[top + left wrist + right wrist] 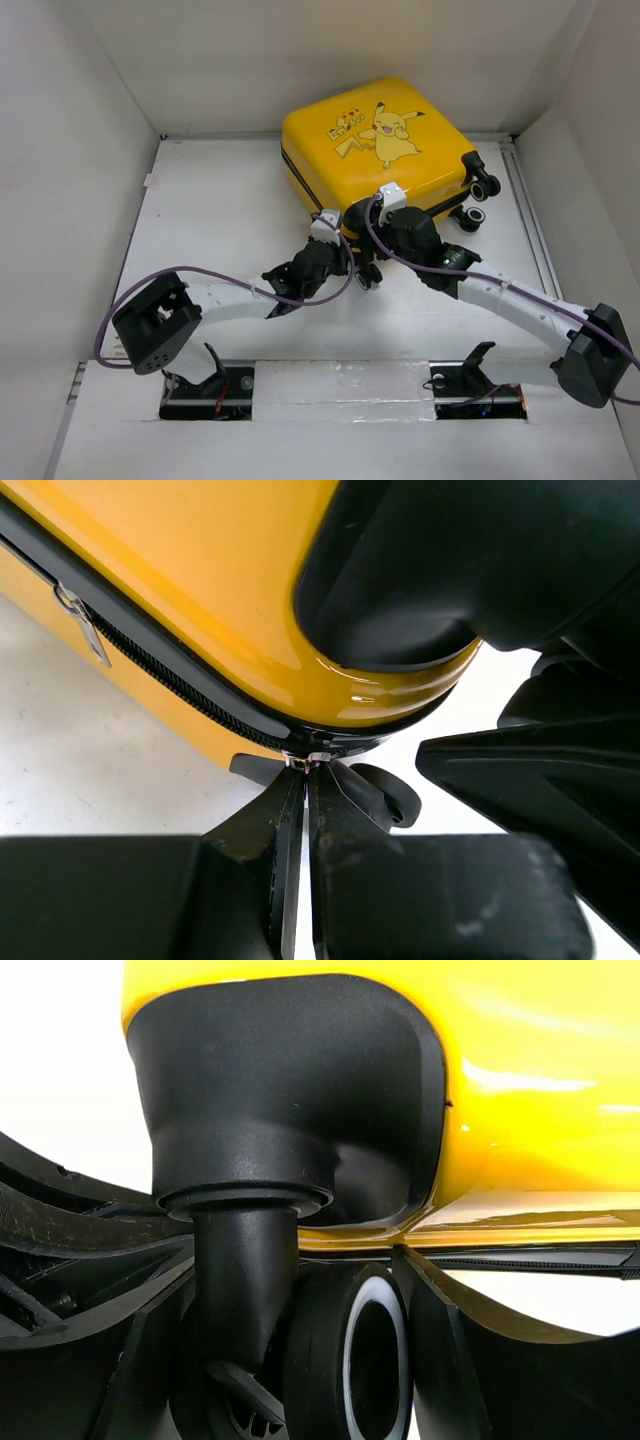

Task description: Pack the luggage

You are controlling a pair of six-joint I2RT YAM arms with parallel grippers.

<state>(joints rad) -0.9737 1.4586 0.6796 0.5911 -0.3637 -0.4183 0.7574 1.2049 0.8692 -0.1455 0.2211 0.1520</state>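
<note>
The luggage (375, 140), a bright-yellow Pikachu suitcase, lies flat and closed at the back of the table. My left gripper (338, 252) is at its near corner. In the left wrist view the left gripper (305, 770) is shut on a small silver zip pull (306, 759) on the black zip band (180, 685). A second zip pull (85, 628) hangs further along the band. My right gripper (372, 268) is at the same corner. In the right wrist view the right gripper (300, 1295) is shut around a black caster wheel (345, 1360) under its black housing (290, 1090).
Two more black wheels (480, 200) stick out at the suitcase's right side. White walls enclose the table (220, 220) at the left, back and right. Purple cables (200, 275) loop over both arms.
</note>
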